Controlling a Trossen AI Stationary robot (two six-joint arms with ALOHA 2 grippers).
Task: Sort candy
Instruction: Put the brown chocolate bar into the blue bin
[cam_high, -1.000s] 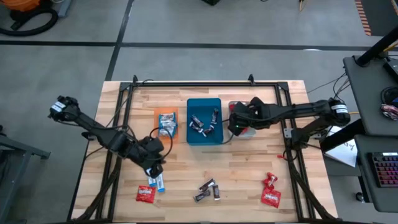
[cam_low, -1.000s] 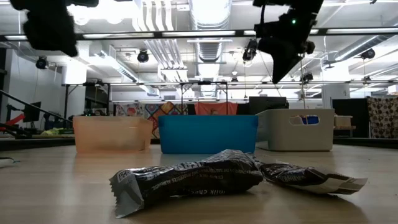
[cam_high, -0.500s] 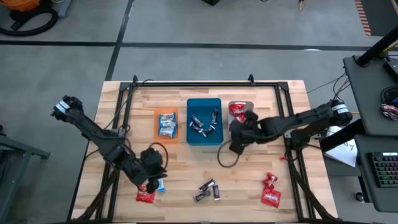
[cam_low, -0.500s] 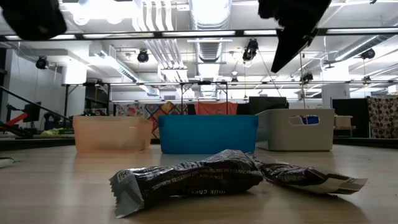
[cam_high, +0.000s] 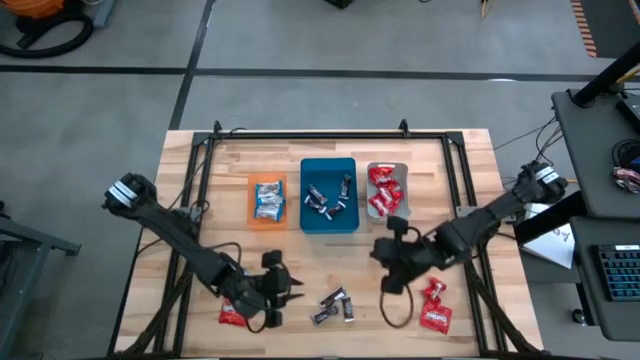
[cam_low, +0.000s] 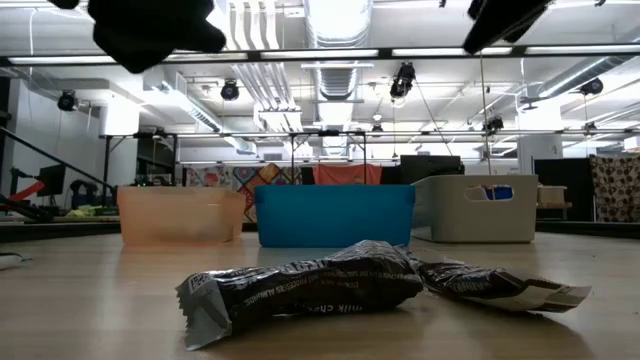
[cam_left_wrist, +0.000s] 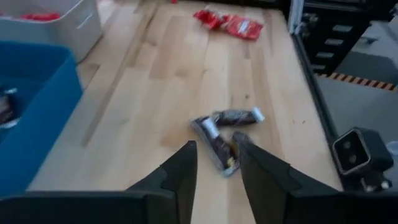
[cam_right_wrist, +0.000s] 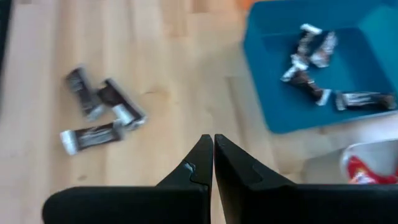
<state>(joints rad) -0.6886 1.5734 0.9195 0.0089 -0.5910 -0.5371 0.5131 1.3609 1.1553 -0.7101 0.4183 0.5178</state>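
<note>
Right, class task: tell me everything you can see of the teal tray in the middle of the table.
The teal tray is a rectangular, plastic-looking bin with upright walls and an open top. It stands flat on the wooden table, between the orange tray and the grey tray, at the far side. Inside lie several dark brown candies with silver ends. Neither tool touches it.

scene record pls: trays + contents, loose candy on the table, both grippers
orange tray: light blue-and-white candies
teal tray: dark brown candies
grey tray: red candies
loose, front centre: dark brown candies
loose, front right: red candies
loose, front left: red candy
left gripper: open, empty, beside loose dark candies
right gripper: shut, empty, in front of grey tray
</note>
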